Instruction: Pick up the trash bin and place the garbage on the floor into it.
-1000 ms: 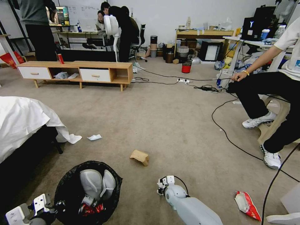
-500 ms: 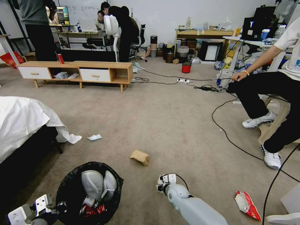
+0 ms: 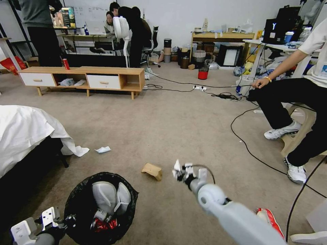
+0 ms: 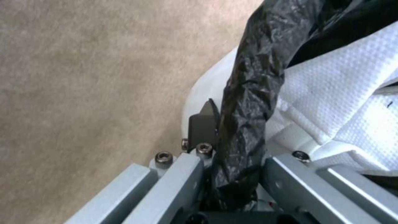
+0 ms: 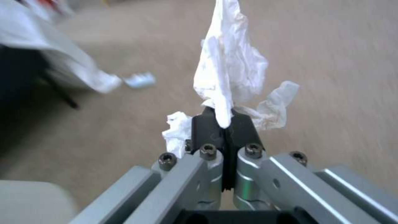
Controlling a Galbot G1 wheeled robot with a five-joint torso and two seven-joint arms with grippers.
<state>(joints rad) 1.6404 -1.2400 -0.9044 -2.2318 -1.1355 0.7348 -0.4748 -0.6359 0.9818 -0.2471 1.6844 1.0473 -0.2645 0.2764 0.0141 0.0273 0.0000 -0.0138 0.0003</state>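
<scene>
1. Your right gripper [image 5: 224,124] is pinched tight on a white tissue [image 5: 230,71], with the pads meeting on its lower edge. The sheet stands up past the fingertips and a loose flap hangs to one side. Judge it as nearly weightless, soft and easily torn, so no added squeeze should be needed.

2. Your left gripper [image 4: 232,149] is clamped on the rim of the trash bin [image 3: 102,211], with the black liner bag [image 4: 248,102] caught between the pads. The liner looks thin and slick. Expect it to slide against the rim if the bin swings, and carry the bin level.

3. The bin's opening lies well to the left of the right gripper and closer to the robot's base. It already contains white tissue and a red wrapper [image 3: 102,225].

4. On the floor [image 3: 177,129], a tan folded cardboard piece [image 3: 152,170] sits just left of the right gripper. It looks light and fairly stiff, so take it across a folded edge.

5. A white paper scrap [image 3: 103,149] lies farther left, beyond the bin and near the bed sheet [image 3: 27,132]. It is thin and flat, so pinch a raised corner.

6. A red-white snack bag [image 3: 270,221] lies behind and right of the right gripper, partly hidden by the arm. Judge it as crinkly and slippery, so grip a crumpled fold.
</scene>
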